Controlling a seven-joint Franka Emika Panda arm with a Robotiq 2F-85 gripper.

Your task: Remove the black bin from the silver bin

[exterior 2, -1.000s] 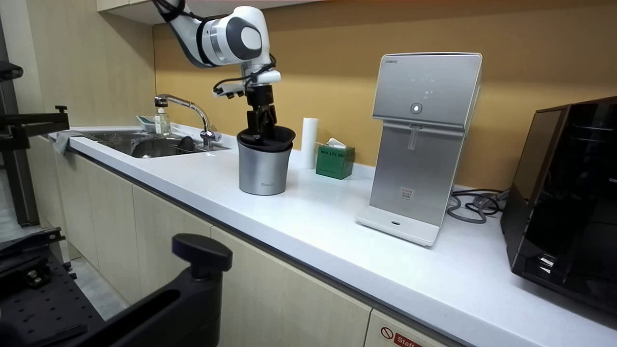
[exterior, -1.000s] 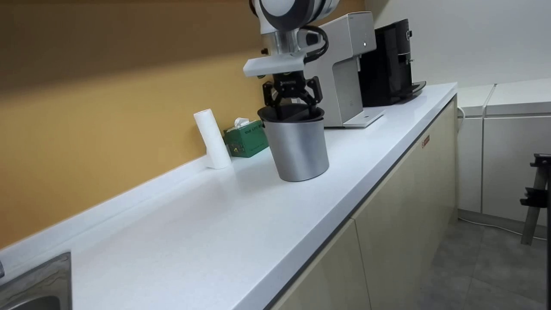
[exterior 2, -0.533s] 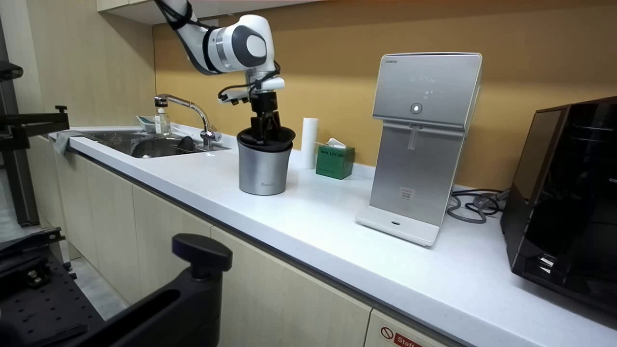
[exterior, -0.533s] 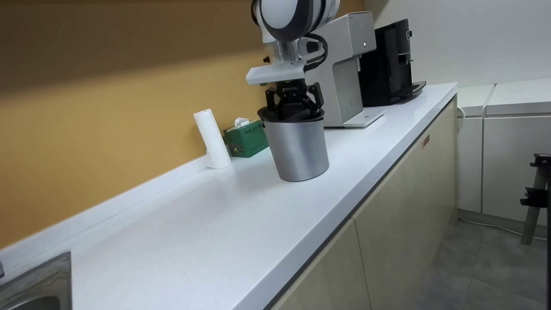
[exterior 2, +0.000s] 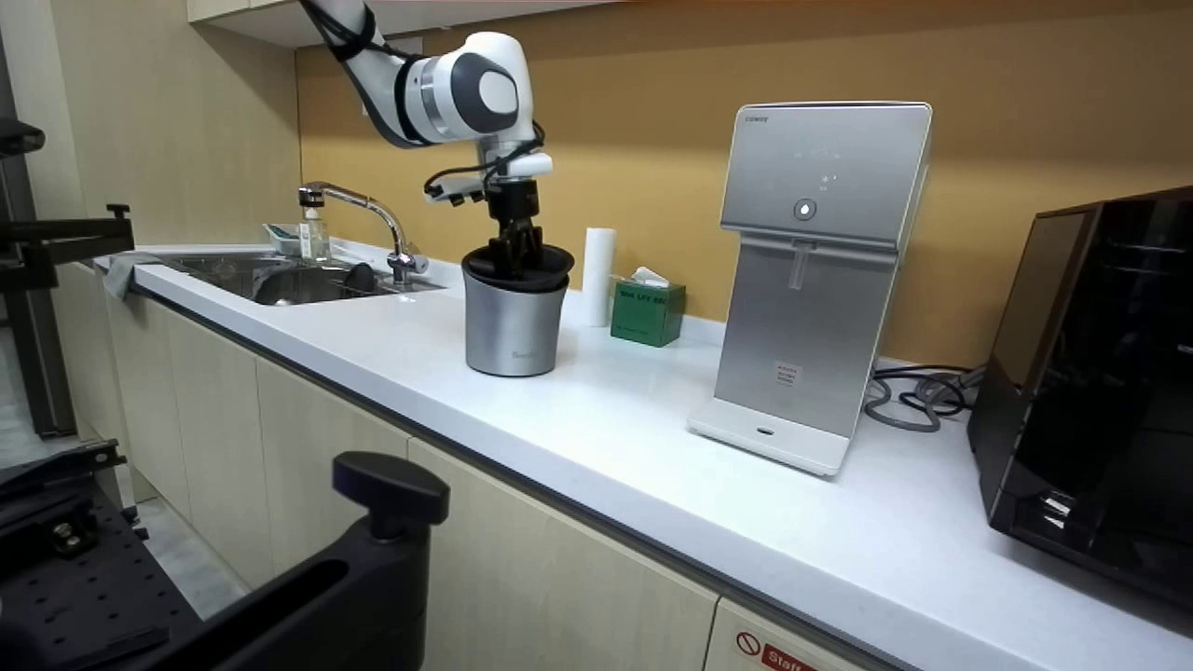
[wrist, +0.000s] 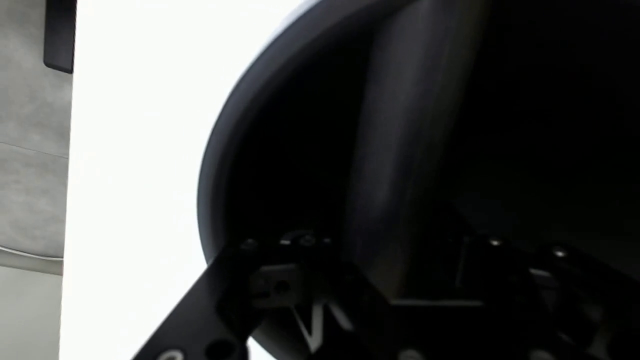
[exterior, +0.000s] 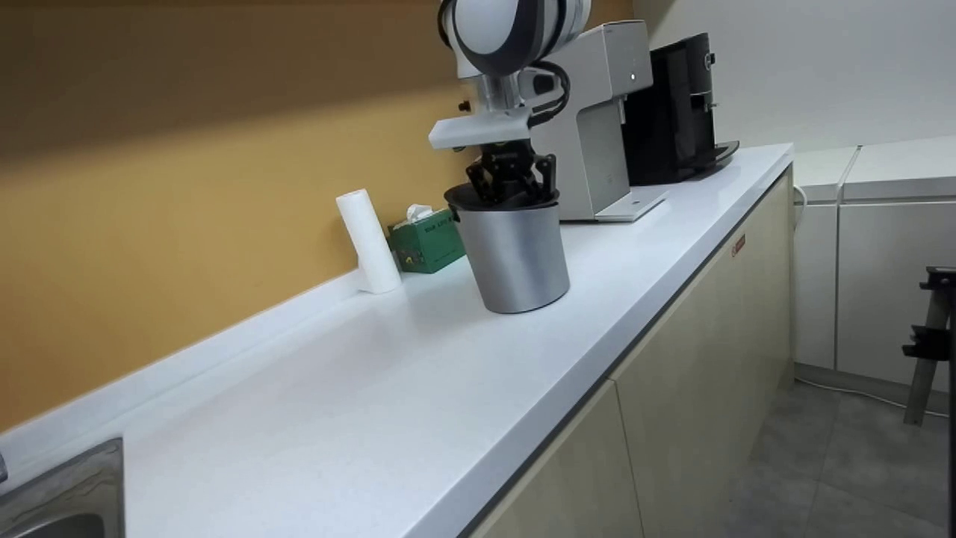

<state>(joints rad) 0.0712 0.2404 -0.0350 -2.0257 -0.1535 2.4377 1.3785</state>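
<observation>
The black bin [exterior: 461, 197] sits nested in the silver bin [exterior: 515, 258], its flared rim showing above the metal in both exterior views. Upright on the white counter, the silver bin [exterior 2: 513, 331] carries small lettering low on its side. My gripper [exterior: 514, 196] points down inside the black bin, its fingertips hidden below the rim. Inside the black bin [wrist: 212, 175], the wrist view shows a dark bar [wrist: 395, 135] running across and down between the fingers of my gripper [wrist: 390, 265]. The jaws are partly closed around that bar; darkness hides whether they touch it.
A paper roll [exterior 2: 598, 277] and a green tissue box [exterior 2: 648, 312] stand by the wall. Farther along are a grey-white dispenser [exterior 2: 820, 280] and a black machine [exterior 2: 1090, 401]. A sink [exterior 2: 289, 280] lies at the opposite end. The counter's front edge [exterior: 620, 336] runs near the bins.
My gripper has come down deeper into the black bin, and its jaws have drawn closer together. Both bins have shifted very slightly toward the wall.
</observation>
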